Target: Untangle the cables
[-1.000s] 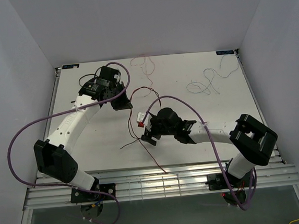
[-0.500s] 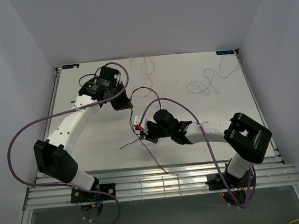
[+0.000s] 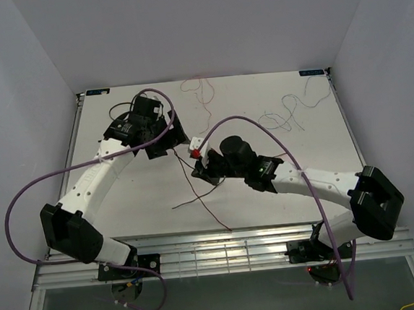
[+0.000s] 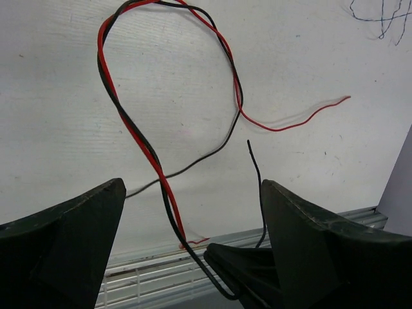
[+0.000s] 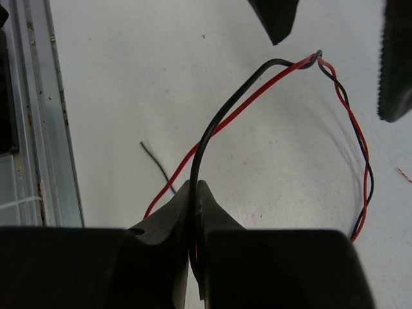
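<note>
A red cable [image 4: 277, 130] and a black cable [image 5: 205, 132] are twisted together in a loop above the white table [image 3: 146, 204]. My right gripper [image 5: 195, 193] is shut on the black cable, with the red one running just beside its fingers. In the top view it [image 3: 204, 168] sits mid-table, and the cables' loose tails [image 3: 213, 214] trail toward the near edge. My left gripper [image 4: 193, 187] stands wide open around the loop's lower strands without touching them. It [image 3: 169, 140] is just left of the right gripper.
A pale pink cable [image 3: 201, 90] curls at the table's far edge. A blue cable [image 3: 290, 111] lies at the far right. Slatted metal rails [image 3: 223, 251] run along the near edge. Thick purple cables arch over both arms.
My left gripper has opened and let go of the cables. My right gripper has shut on the black cable and moved with it upward.
</note>
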